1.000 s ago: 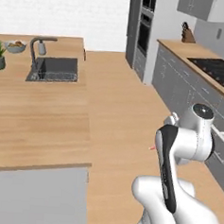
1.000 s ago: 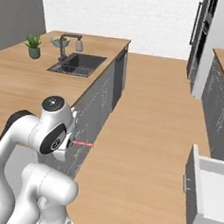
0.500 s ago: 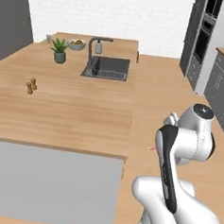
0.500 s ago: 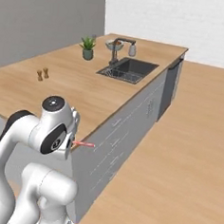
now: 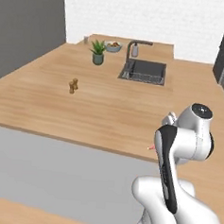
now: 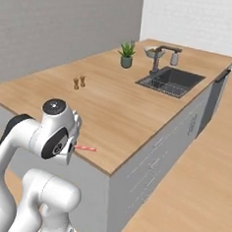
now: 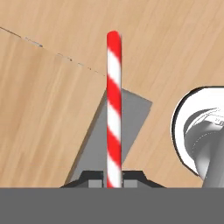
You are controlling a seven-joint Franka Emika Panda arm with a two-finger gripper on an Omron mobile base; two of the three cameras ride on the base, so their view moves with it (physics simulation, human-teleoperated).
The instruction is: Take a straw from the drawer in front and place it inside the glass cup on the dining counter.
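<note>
Straw clamped in gripper, arm folded near the dining counter's near edge.

Left base view: dining counter (image 5: 104,108) spans the frame, light wood top over grey base; sink (image 5: 144,71) at far right of the top, potted plant (image 5: 97,52) and fruit bowl (image 5: 113,46) at the far end, a small clear cup (image 5: 86,39) at the far corner, two small shakers (image 5: 73,85) mid-left; only a pink tip of the straw (image 5: 150,147) peeks out left of the arm. Right base view: straw (image 6: 86,148) sticks out level from the wrist, over the counter's near edge; plant (image 6: 126,54) and sink (image 6: 171,81) far off. Hand view: gripper (image 7: 113,180) jaws closed tight on the red-white striped straw (image 7: 113,105), which points straight ahead.
</note>
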